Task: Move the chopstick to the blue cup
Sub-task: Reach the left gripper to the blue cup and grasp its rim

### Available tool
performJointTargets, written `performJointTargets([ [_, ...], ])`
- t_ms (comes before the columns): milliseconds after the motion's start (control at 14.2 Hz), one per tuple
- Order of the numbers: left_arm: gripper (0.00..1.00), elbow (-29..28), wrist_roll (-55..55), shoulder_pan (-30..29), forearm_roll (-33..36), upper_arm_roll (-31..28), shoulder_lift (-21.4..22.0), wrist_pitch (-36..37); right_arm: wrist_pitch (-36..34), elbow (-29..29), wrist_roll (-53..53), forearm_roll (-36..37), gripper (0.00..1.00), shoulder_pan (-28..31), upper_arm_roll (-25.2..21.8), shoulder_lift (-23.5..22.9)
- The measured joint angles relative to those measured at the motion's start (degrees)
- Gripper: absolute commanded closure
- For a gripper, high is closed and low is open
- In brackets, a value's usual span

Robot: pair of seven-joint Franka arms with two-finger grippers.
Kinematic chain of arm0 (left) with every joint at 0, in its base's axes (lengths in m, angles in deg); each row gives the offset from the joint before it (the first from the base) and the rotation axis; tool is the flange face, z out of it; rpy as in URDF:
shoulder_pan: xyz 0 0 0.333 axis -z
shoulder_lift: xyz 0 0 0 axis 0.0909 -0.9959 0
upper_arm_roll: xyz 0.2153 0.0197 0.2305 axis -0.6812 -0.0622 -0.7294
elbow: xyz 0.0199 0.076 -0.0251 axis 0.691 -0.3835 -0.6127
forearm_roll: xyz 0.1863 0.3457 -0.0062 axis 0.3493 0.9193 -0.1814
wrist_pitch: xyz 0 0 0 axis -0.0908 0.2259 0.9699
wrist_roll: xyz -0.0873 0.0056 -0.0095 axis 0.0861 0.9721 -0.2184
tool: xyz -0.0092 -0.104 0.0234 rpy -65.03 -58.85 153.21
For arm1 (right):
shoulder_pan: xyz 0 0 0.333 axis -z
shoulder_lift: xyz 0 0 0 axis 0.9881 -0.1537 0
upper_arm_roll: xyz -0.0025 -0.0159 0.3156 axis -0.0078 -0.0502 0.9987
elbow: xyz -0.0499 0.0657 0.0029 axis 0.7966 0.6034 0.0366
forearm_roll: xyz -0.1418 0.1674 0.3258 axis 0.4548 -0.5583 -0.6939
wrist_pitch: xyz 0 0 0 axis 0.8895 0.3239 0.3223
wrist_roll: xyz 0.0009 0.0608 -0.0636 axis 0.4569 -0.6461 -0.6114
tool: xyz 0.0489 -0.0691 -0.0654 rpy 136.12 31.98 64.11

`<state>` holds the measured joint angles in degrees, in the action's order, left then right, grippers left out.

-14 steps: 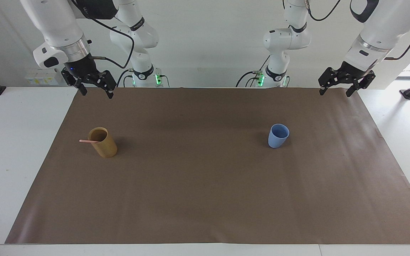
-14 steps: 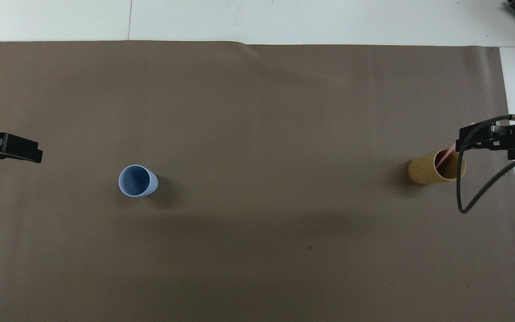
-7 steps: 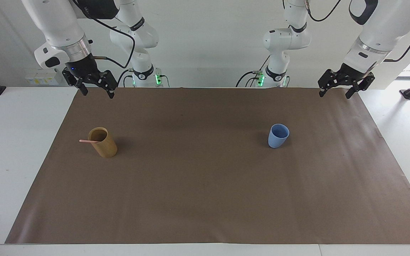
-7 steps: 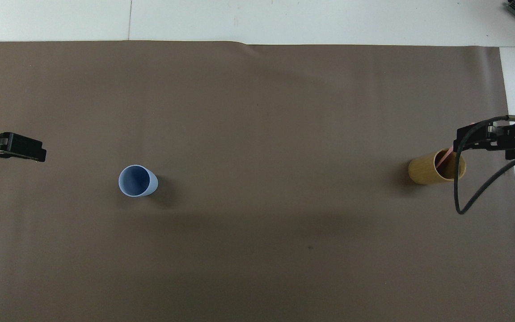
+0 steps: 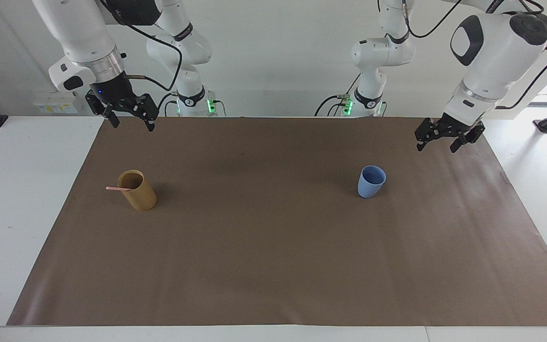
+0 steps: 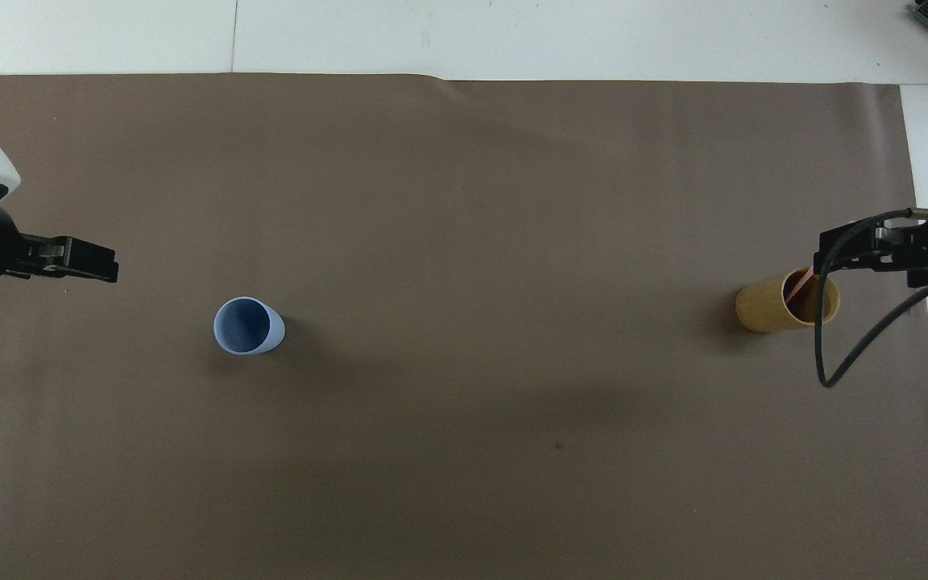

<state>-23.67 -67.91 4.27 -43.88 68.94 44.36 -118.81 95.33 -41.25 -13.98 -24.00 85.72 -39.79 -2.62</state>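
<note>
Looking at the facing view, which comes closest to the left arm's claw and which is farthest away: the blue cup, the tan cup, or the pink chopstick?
From the left claw, open over the brown mat:
1. Blue cup, toward the left arm's end of the table.
2. Tan cup, toward the right arm's end.
3. Chopstick, leaning out of the tan cup's outer rim, just past it.
</note>
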Motion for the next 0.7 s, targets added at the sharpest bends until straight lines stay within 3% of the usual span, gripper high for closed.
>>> performJointTargets([
  [702, 0.00, -18.1, 7.4, 4.7, -0.2, 1.0, -1.6, -18.1, -0.1, 0.0, 0.0, 0.0, 0.00, -1.0, -0.4, 0.0],
])
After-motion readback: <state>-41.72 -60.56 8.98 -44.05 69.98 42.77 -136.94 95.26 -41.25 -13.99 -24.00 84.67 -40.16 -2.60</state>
